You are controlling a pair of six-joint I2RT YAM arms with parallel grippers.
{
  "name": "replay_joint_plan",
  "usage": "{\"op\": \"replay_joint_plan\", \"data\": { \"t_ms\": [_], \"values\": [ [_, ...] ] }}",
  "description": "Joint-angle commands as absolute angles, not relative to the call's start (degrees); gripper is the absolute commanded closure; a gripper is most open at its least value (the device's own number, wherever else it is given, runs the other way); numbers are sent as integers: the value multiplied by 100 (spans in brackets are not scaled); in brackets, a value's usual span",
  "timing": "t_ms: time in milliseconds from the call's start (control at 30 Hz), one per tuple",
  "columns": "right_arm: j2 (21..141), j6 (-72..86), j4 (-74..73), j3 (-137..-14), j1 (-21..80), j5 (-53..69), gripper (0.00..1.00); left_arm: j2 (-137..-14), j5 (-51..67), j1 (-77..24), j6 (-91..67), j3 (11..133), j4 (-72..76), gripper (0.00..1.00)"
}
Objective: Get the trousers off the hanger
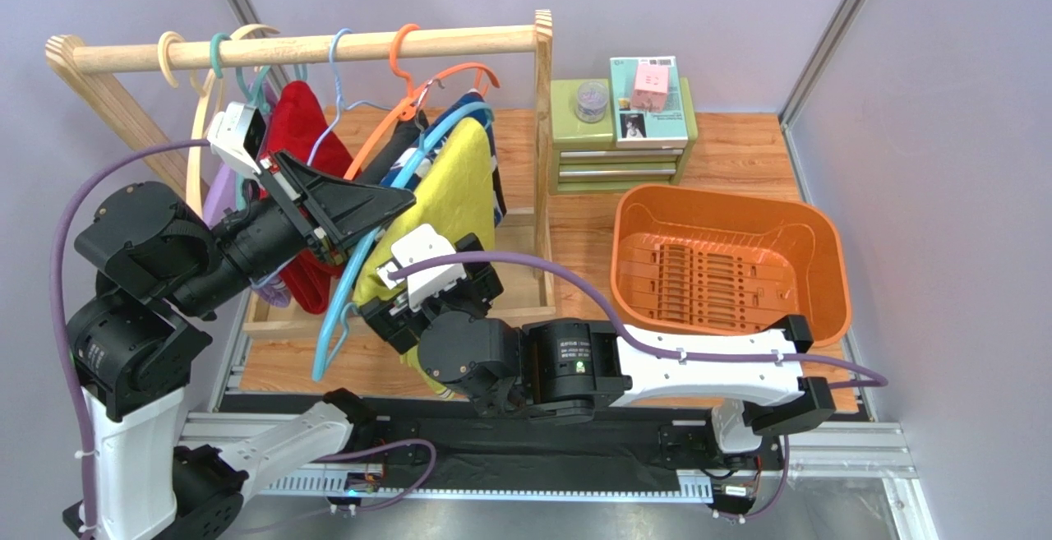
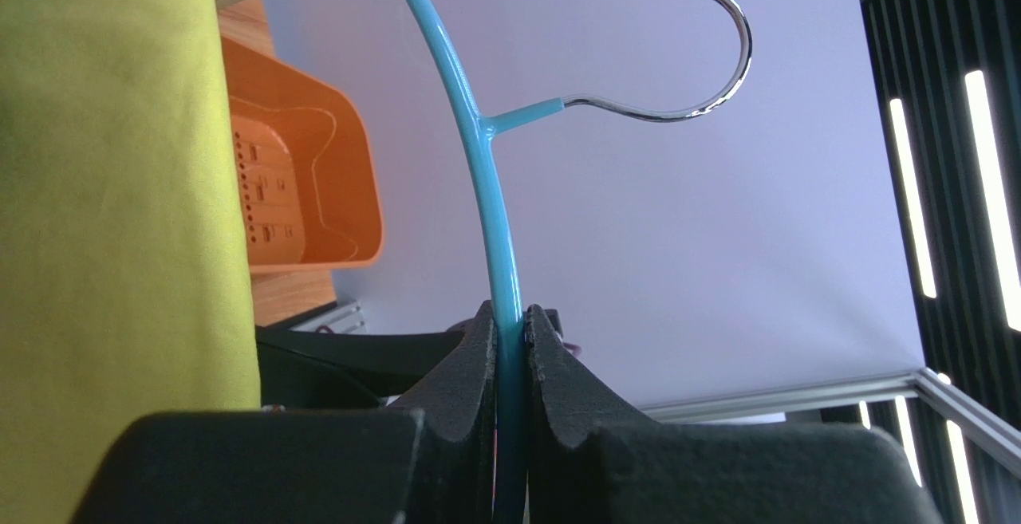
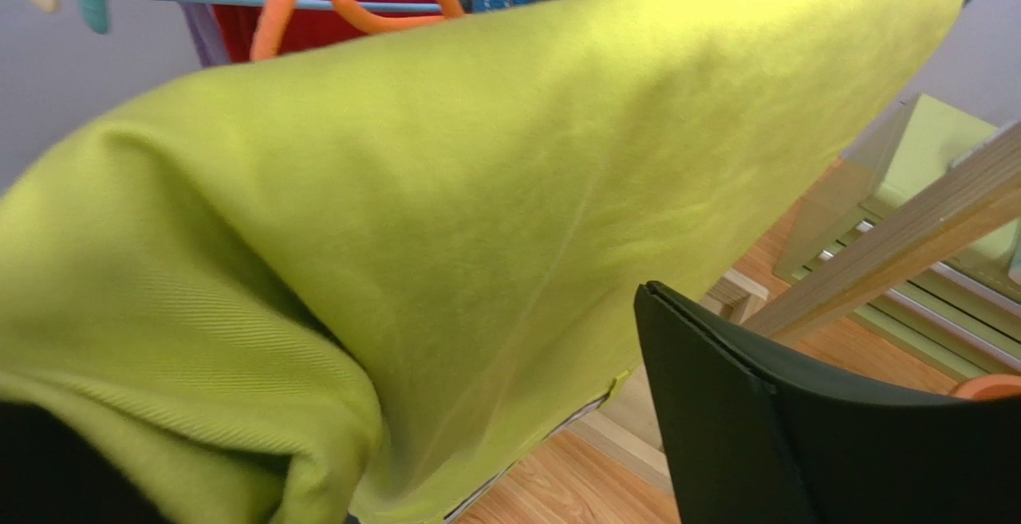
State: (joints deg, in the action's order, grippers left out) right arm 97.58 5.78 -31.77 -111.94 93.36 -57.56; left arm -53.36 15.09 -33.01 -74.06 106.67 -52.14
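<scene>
The left tool (image 2: 512, 351) is clenched tight on the blue hanger (image 2: 485, 177). The yellow-green trousers (image 1: 451, 183) hang over that hanger, just near the wooden rack (image 1: 309, 47). The right tool (image 3: 360, 404) is spread wide, with the trousers between its fingers.

Clothes rail (image 1: 309, 49) at rear left of counter (image 1: 741, 152), trousers (image 1: 451, 183) draped over a hanger (image 2: 494, 189) in front of it, left end effector (image 2: 512, 309) on that hanger, tub (image 1: 729, 210) at right, stacked boxes (image 1: 624, 133) behind the tub

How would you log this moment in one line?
left pincer: shut on blue hanger | right pincer: open around yellow-green trousers | removal: not yet done
</scene>
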Motion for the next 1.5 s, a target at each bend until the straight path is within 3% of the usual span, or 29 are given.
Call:
{"op": "replay_joint_plan", "data": {
  "t_ms": [0, 467, 667, 867, 1133, 1233, 1367, 1467],
  "values": [
    [9221, 853, -2988, -10934, 9097, -5969, 18, -5247, 1714, -3322, -7400, 11030, -4192, 100],
    [9219, 387, -2725, -10828, 9026, -6511, 39, -5273, 1793, -3322, -7436, 11021, -4148, 100],
    [9325, 27, -2032, -10749, 9000, -7013, 37, -5291, 1828, -3322, -7462, 11004, -4140, 100],
    [9404, -53, -1494, -10670, 9000, -6837, 26, -5291, 1846, -3322, -7462, 11013, -4096, 100],
    [9800, -79, -1012, -10898, 8912, -7216, 29, -5309, 1951, -3322, -7514, 11013, -4061, 100],
    [9844, -210, -775, -10881, 8842, -7207, 36, -5300, 2004, -3314, -7523, 10986, -4060, 100],
    [9721, -483, -571, -10819, 8842, -7154, 79, -5247, 1943, -3322, -7497, 10934, -4061, 100],
    [9511, -448, -694, -10627, 8842, -7163, 96, -5247, 1942, -3322, -7488, 10907, -4061, 100]
  ]
}}
